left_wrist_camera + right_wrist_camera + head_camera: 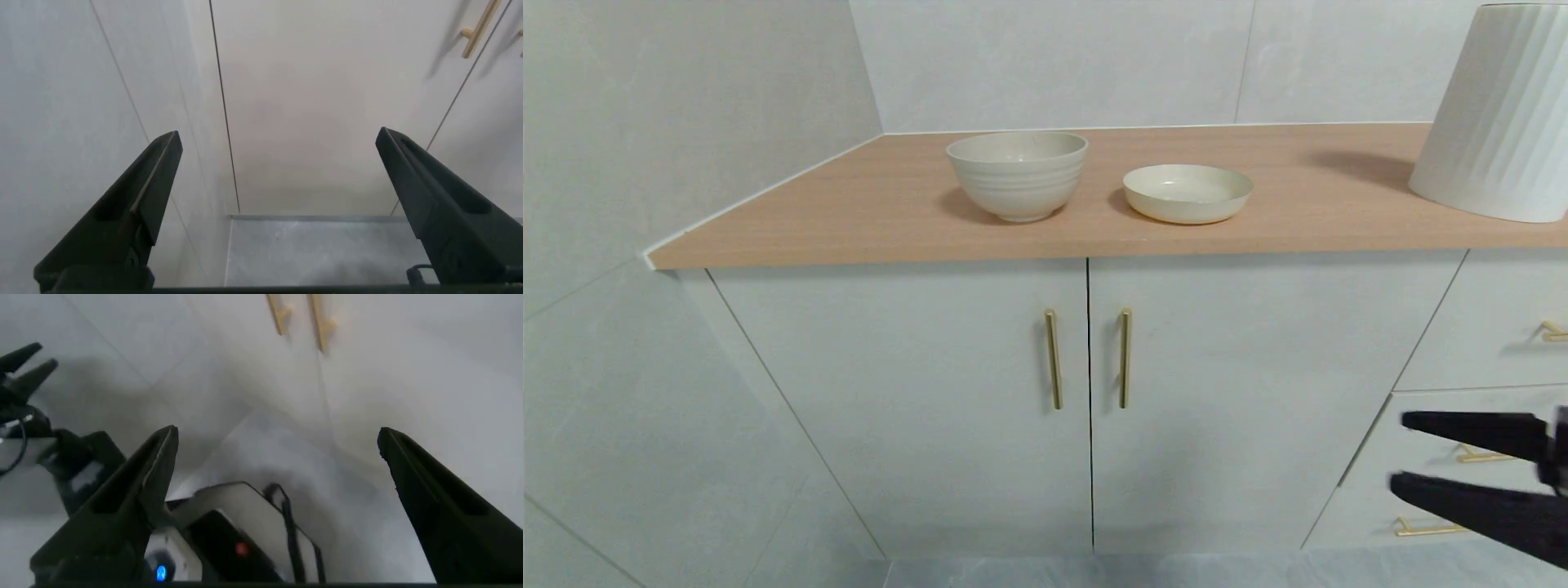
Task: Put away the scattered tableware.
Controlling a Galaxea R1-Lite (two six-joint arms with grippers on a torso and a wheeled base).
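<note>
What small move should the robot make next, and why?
Probably bring the open right gripper up to the right door handle. Both cabinet doors are shut, while the bowl and shallow dish sit on the counter, and that gripper hangs nearest.

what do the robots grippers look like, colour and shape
The left gripper and the right gripper look alike: plain, unmarked matte black, each with two long wedge-shaped jaws that taper to narrow tips. A shallow recess runs along the side of each jaw.
</note>
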